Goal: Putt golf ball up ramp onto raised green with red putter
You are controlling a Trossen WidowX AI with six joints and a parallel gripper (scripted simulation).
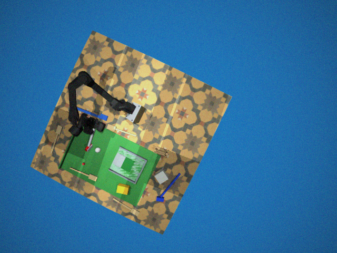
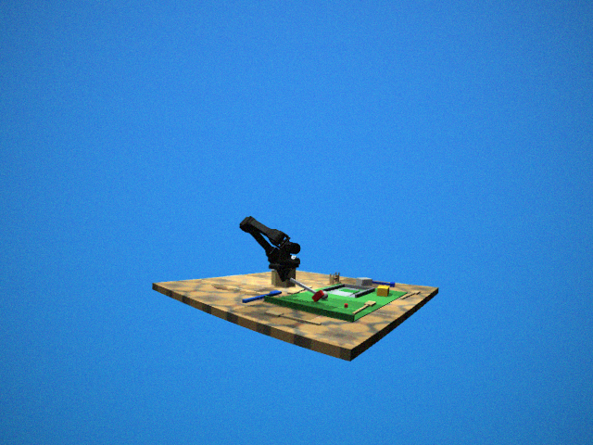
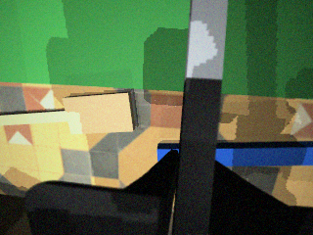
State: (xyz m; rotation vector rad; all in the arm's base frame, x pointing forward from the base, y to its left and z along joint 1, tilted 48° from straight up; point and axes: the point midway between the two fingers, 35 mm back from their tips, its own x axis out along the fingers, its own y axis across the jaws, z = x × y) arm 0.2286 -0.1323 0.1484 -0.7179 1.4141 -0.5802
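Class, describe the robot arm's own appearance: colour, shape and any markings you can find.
The arm is matte black throughout, built of slim boxy links with rounded joints. Its base is a pale grey and tan block. The gripper is black too. No cables or markings show.

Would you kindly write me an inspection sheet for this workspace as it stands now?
Surface: patterned table bearing a green mat.
Job's things: putter head beside the ball; raised green unoccupied.
Clutter: yellow block, grey block, two blue putters, wooden putters, small red ball.
Gripper: fingers shut on the putter's shaft.
Cables: nothing seen.
Surroundings: plain blue.
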